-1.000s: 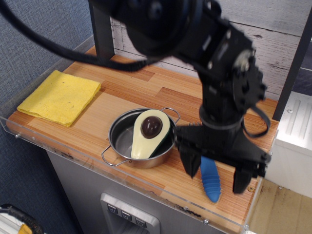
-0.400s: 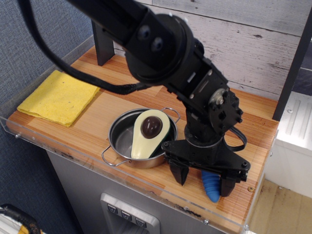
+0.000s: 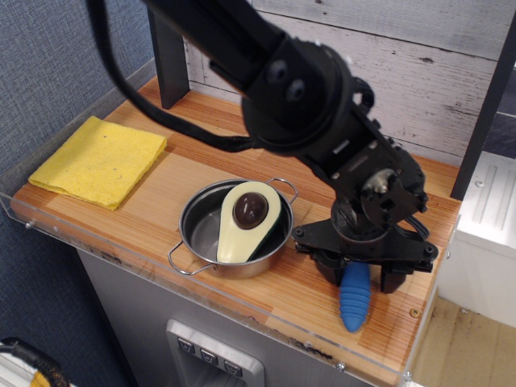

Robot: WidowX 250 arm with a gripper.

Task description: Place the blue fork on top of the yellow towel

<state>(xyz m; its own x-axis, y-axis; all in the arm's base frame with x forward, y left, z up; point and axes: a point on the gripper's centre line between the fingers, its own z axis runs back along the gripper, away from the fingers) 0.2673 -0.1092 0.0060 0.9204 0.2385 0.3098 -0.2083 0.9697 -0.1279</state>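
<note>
At the near right of the wooden table, the fork lies flat, its ribbed blue handle pointing toward the near edge. Only the handle shows; its head runs under the gripper and is hidden. The gripper is down at the table right over the far end of the handle, one black finger on the left of the handle and the other on its right. The fingers sit close in on the handle, but whether they actually press it cannot be told from this view.

A clear plastic rim runs along the near edge of the table, with a grey cabinet front below it.

Just left of the gripper, a little farther back, stands a steel pot with two wire handles. A toy avocado half leans inside it, cut face up, with a dark brown pit in the pale flesh. Pot and fork are apart, with bare wood between them.

The bulky black arm rises from the gripper up and to the far left, with a black cable looping off it.

At the far left of the table lies the towel, yellow, folded flat and square, with a few small dark specks. It is well apart from the fork, with the pot between them.

Behind the table stands a whitish plank wall.
</note>
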